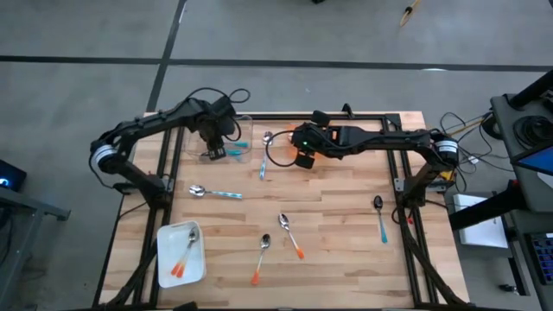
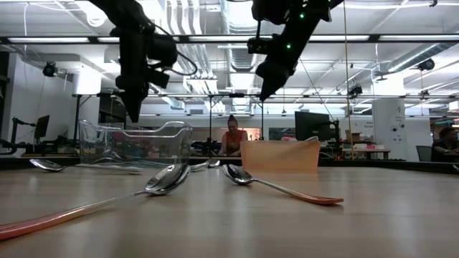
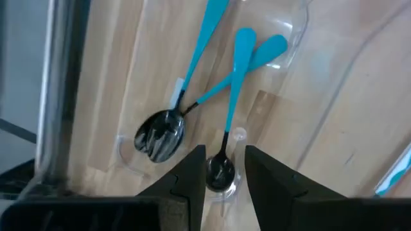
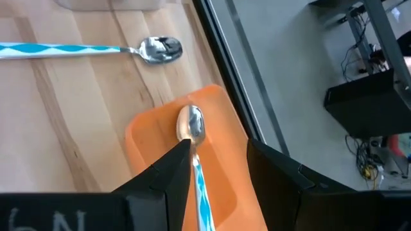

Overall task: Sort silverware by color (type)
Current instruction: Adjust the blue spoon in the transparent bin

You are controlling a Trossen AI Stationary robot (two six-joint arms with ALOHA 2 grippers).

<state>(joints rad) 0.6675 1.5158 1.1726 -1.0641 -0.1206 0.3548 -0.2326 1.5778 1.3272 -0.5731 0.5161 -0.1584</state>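
My left gripper (image 1: 212, 147) (image 3: 225, 151) (image 2: 135, 115) hangs open, pointing down, just above a clear container (image 1: 245, 138) (image 3: 302, 25). Three spoons with dark bowls and teal handles (image 3: 234, 83) lie on the container's floor. My right gripper (image 1: 301, 158) (image 4: 218, 144) (image 2: 264, 92) stands open well above an orange tray (image 4: 154, 147) (image 1: 275, 154). A silver spoon with a light-blue handle (image 4: 191, 122) lies in that tray. In the right wrist view its handle shows between the fingers.
Loose on the table lie two light-blue-handled spoons (image 1: 263, 160) (image 1: 216, 193), two orange-handled spoons (image 1: 290, 235) (image 1: 261, 259) and a teal-handled one (image 1: 380, 216). A white tray (image 1: 164, 233) at the near left holds two orange-handled spoons. A black frame borders the tabletop.
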